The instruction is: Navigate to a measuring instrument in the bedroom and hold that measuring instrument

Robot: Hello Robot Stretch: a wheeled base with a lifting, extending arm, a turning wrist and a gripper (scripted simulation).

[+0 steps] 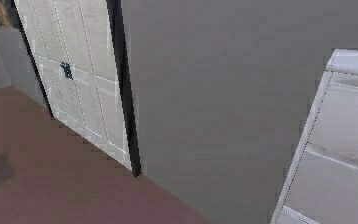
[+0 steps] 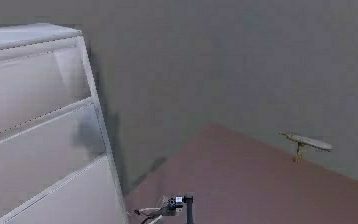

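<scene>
Task looks early, still in the nav phase by my read. The forward view has a white panelled door (image 1: pixel 79 75) in a dark frame at the upper left, w/ a small dark handle (image 1: pixel 66 70). A plain grey wall (image 1: pixel 217 100) runs right of it, and the corner of a white drawer unit (image 1: pixel 332 140) sits at the right edge over red-brown floor (image 1: pixel 57 170). The arm side view has what's prob. the same white drawer unit (image 2: pixel 42 120) filling the left, standing against the grey wall. More floor runs to the right, w/ a pale flat thing on a thin stem (image 2: pixel 307 143) well apart near the right edge; too small to name. The gripper (image 2: pixel 143 211) is low at the bottom edge, just beside the unit's lower corner. There's only bare floor behind its far end, so it holds nothing. State of the fingers (image 2: pixel 152 210): can't tell from these pics. Where the measuring instrument is: can't tell either, nothing here has a shape or colour I'd call one, and the white unit shows only closed drawer fronts. Whether this is the bedroom is also unclear. Done so far: nothing I can confirm beyond the robot being indoors near a door and drawers. Left, as I judge it: find the right room, spot the instrument, drive up side-on, reach out and pick it up, i.e. basically all of it.
</scene>
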